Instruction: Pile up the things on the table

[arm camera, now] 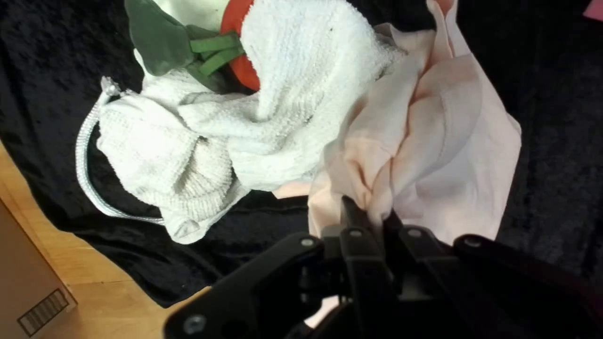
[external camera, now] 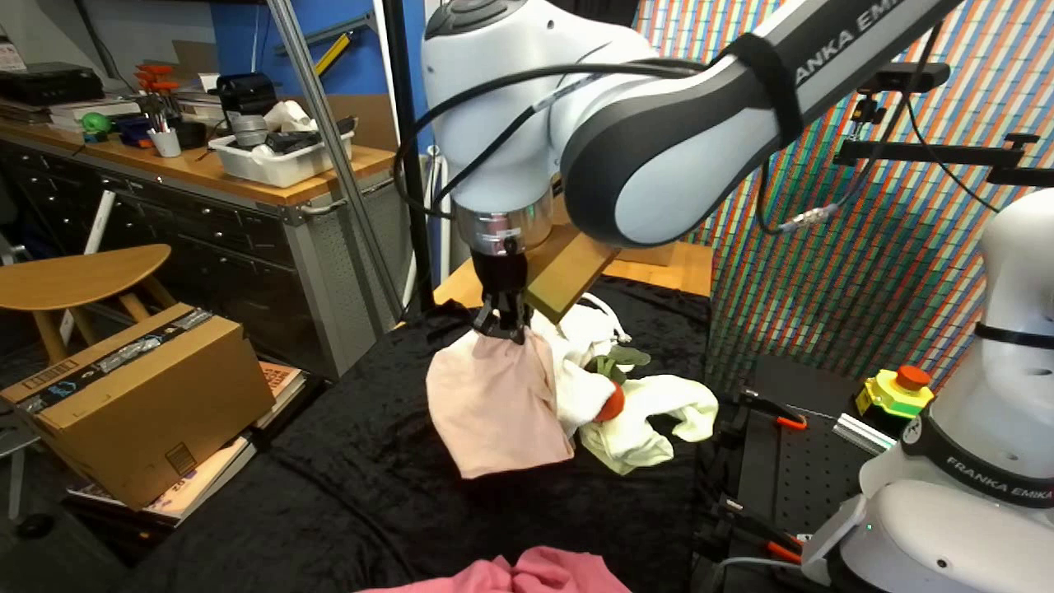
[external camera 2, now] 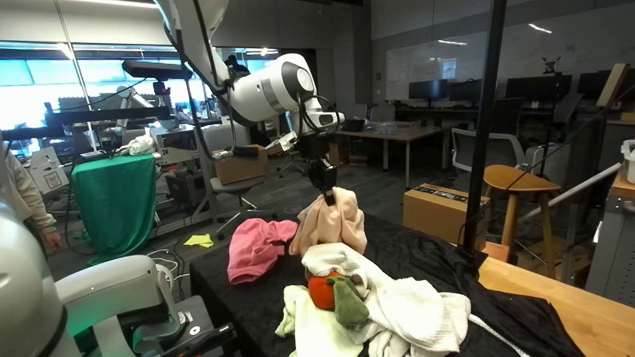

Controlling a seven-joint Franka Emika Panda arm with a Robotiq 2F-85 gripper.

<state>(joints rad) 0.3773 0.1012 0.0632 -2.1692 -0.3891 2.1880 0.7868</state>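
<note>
My gripper (external camera: 502,329) is shut on a light pink cloth (external camera: 502,403), gripping a bunched fold between its fingertips (arm camera: 369,212). The cloth hangs in folds from the fingers; whether its lower edge touches the table I cannot tell. Beside it lies a heap: a white towel (external camera 2: 407,317) with a white cord (arm camera: 92,188), a pale green cloth (external camera 2: 322,329), a red plush (external camera 2: 321,293) and a green plush (external camera 2: 348,303). The white towel partly covers the red plush. A bright pink cloth (external camera 2: 260,250) lies apart, cut off at the edge in an exterior view (external camera: 535,572).
A black velvet cover (external camera: 346,486) lies over the wooden table (external camera 2: 536,297). A cardboard box (external camera: 576,272) stands at the table's bare wooden end, near the arm; its corner shows in the wrist view (arm camera: 28,278). A black pole (external camera 2: 483,124) rises beside the table.
</note>
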